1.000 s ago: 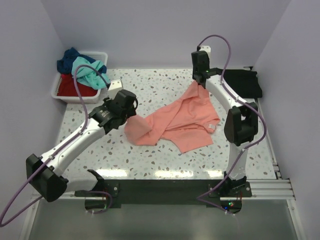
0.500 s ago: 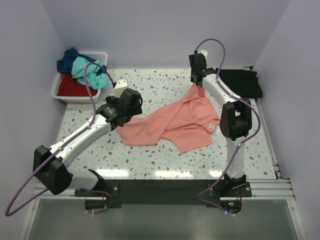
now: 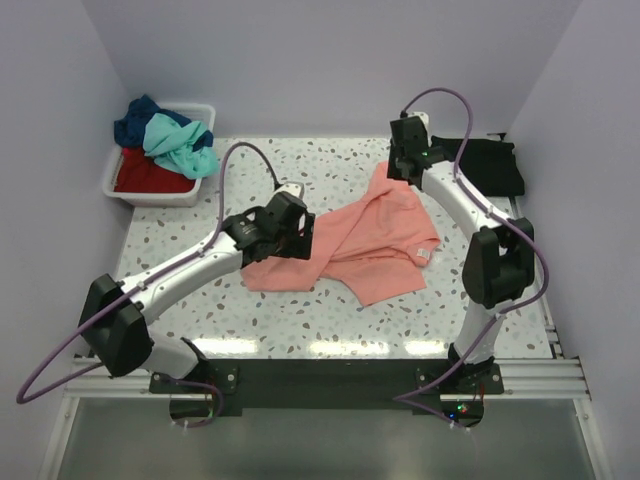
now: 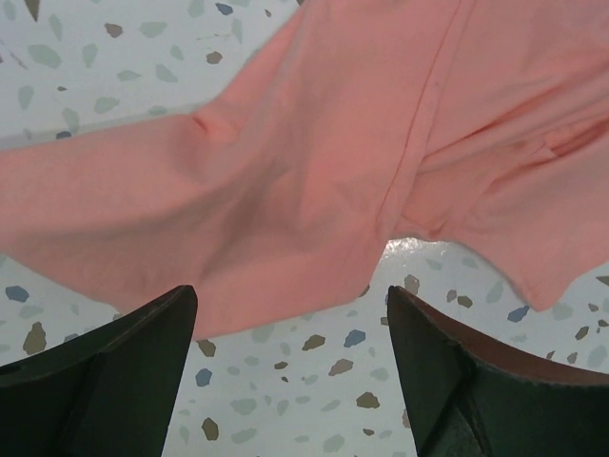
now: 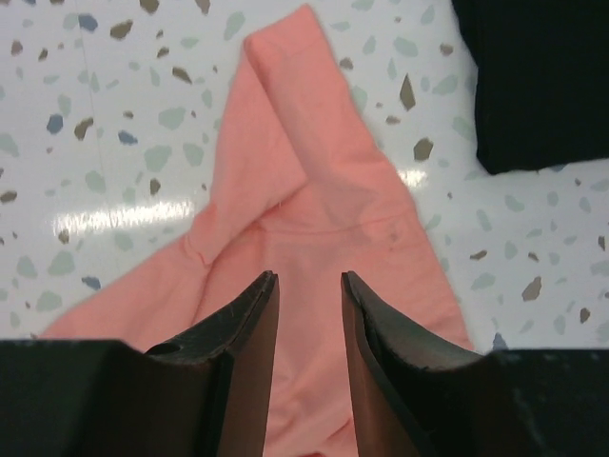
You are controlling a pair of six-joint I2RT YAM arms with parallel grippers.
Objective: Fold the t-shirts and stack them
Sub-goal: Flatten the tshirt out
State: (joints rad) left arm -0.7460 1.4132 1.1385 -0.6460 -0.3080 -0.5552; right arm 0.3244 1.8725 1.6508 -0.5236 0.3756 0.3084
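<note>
The salmon-pink t-shirt [image 3: 375, 245] lies rumpled mid-table [image 3: 330, 315], folded partly over itself. The left gripper [image 4: 290, 297] hovers over its left edge, jaws wide apart. The right gripper [image 5: 309, 281] hangs above the far corner, fingers narrowly parted and gripping nothing, with the black t-shirt [image 5: 533, 76] close by.

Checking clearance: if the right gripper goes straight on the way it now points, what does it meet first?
The salmon-pink t-shirt, directly ahead of the right gripper; nothing shows between them. How far off the cloth lies is unclear from these views.
</note>
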